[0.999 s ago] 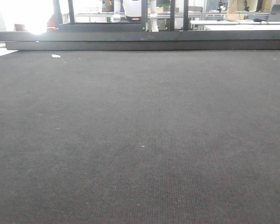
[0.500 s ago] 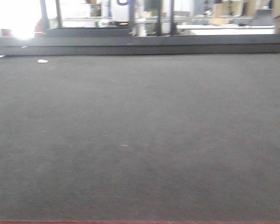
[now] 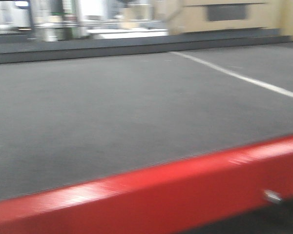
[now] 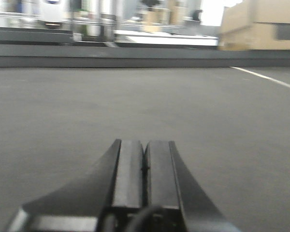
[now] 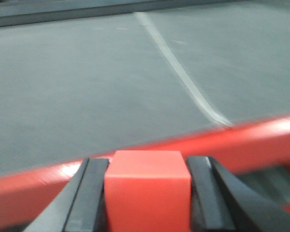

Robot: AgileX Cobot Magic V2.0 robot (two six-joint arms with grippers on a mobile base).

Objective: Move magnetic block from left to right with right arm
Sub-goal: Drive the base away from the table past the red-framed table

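Observation:
In the right wrist view the magnetic block point(image 5: 147, 191), a plain bright-red cube, fills the gap between two black fingers point(image 5: 89, 193). My right gripper point(image 5: 146, 162) is shut on it, a finger pressed against each side face. It is held above a red bar point(image 5: 251, 142) that edges the grey carpet. My left gripper point(image 4: 144, 143) shows in the left wrist view, its two dark fingers pressed together with nothing between them, low over the carpet. Neither gripper nor the block appears in the front view.
A wide red bar point(image 3: 161, 195) crosses the bottom of the blurred front view, grey carpet point(image 3: 112, 107) behind it. A white line point(image 3: 244, 78) runs across the carpet at the right. A dark ledge point(image 3: 112, 48) and a cardboard box point(image 3: 224, 14) stand at the back.
The front view has swung: the background slid left, the white line and cardboard box came into view, and the red bar rose from a thin strip to a wide band.

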